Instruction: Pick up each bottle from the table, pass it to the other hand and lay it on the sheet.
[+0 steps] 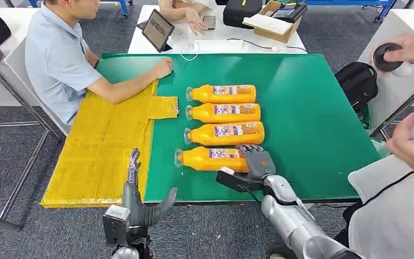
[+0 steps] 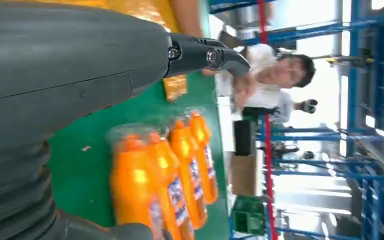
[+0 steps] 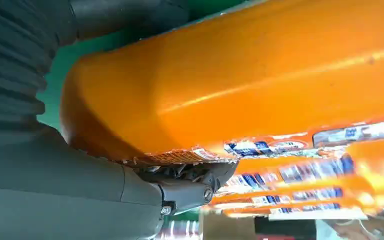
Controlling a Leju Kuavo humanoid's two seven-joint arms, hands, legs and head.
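Four orange bottles lie side by side on the green table [image 1: 312, 118], caps pointing toward the yellow sheet [image 1: 102, 151] on the left. My right hand [image 1: 256, 161] wraps the base end of the nearest bottle [image 1: 210, 158], which still rests on the table. Close up, that bottle [image 3: 255, 75] sits between my thumb [image 3: 190, 190] and my fingers. The other three bottles [image 1: 223, 113] lie further back. My left hand [image 1: 140, 202] hovers open at the table's front edge, beside the sheet, holding nothing. From its wrist the row of bottles [image 2: 170, 175] shows beyond its fingers [image 2: 205, 55].
A seated person [image 1: 59, 59] at the left rests a forearm on the sheet's far end. Another person at the right holds a dark round object [image 1: 388, 56]. A black backpack [image 1: 358, 81] lies on the floor to the right. A tablet [image 1: 157, 29] stands on the white table behind.
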